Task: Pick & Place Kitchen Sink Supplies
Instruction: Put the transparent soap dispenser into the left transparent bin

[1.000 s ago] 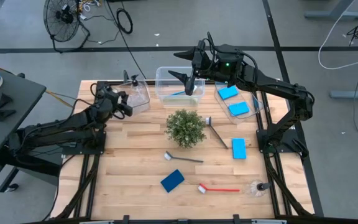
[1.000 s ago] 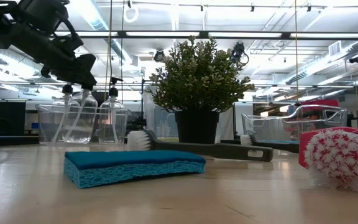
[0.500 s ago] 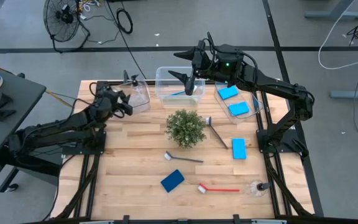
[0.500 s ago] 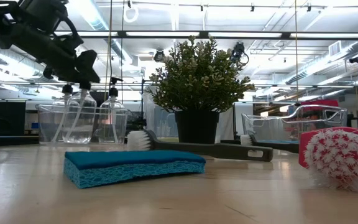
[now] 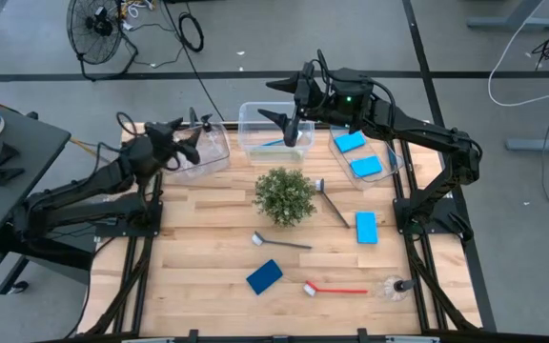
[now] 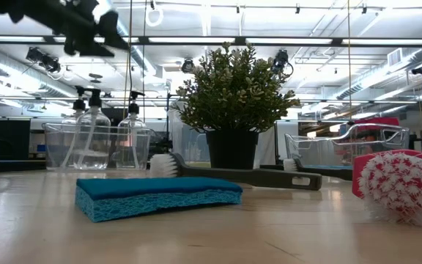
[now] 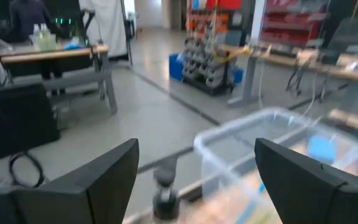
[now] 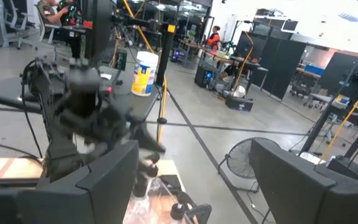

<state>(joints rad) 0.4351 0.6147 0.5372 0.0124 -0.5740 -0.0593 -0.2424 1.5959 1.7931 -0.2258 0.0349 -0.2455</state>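
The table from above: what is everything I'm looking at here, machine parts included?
plant: one, green, table centre
bins: three, clear, along the back edge
sponges: four, blue; two in the right bin, two loose on the table
brushes: four; two dark grey near the plant, one red at the front, one blue in the middle bin
bottles: clear, black caps; three seem to stand in the left bin, one lies at the front right corner
fan: one, black, on the floor beyond the table
left end effector: open, empty, above the left bin
right end effector: open, empty, above the middle bin
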